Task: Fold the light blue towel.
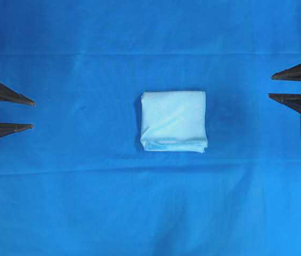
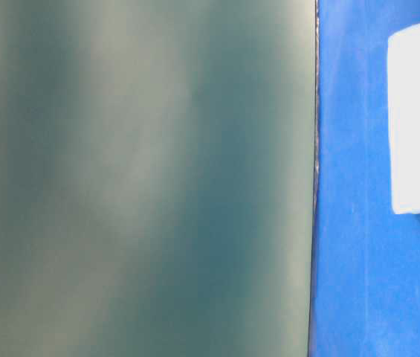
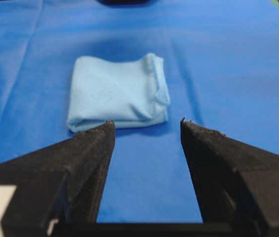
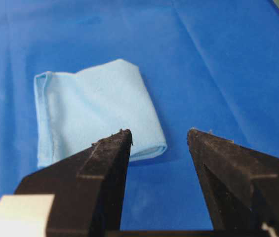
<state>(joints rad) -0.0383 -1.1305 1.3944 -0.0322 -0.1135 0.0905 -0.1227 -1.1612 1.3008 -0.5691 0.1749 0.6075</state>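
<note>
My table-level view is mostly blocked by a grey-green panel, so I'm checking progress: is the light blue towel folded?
Observer: Yes. In the overhead view, the light blue towel lies folded into a compact, roughly square stack on the royal-blue cloth.
Operator: Is either pincer holding it?
Observer: No. The left pincer and right pincer both stand open at opposite edges of that view, well apart from the towel.

You see the light blue towel (image 1: 173, 121) lying flat, folded into a compact square, hemmed layered edges along its near side, mid-tabletop.
</note>
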